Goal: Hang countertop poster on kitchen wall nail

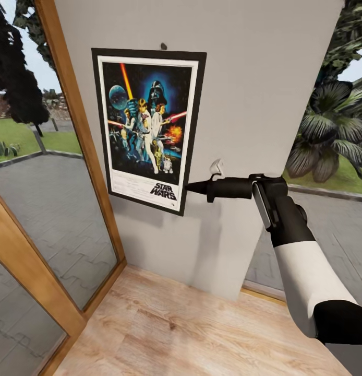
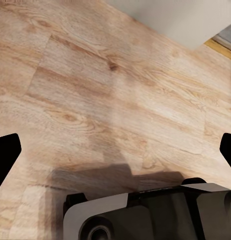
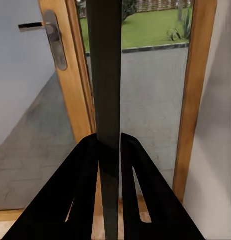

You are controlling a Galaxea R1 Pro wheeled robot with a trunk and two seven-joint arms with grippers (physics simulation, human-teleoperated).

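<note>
Black-framed and white-bordered, the poster is held just in front of the pale grey wall, a little tilted so that its lower edge slopes down toward 4 o'clock. A small dark nail sits in the wall just above the middle of its top edge; the frame does not rest on it. The dark blue artwork with lightsaber figures and the title lettering at the lower right are plain to read in the head view.

From 3 o'clock the right arm, white sleeve and black wrist, reaches across, and the right gripper meets the poster's right edge near its lower corner. In the right wrist view the two black fingers are closed tight on the thin dark edge of the poster, which runs straight up between them. Behind it stand a wooden door frame with a metal handle, glass, paving and grass.

A small white hook-like fitting sits on the wall just above the right gripper's body.

The left gripper hangs over the light wood floor, its two black fingertips wide apart at either side of the left wrist view, holding nothing.

At 9 o'clock of the poster a wood-framed glass door looks onto grey paving.
</note>
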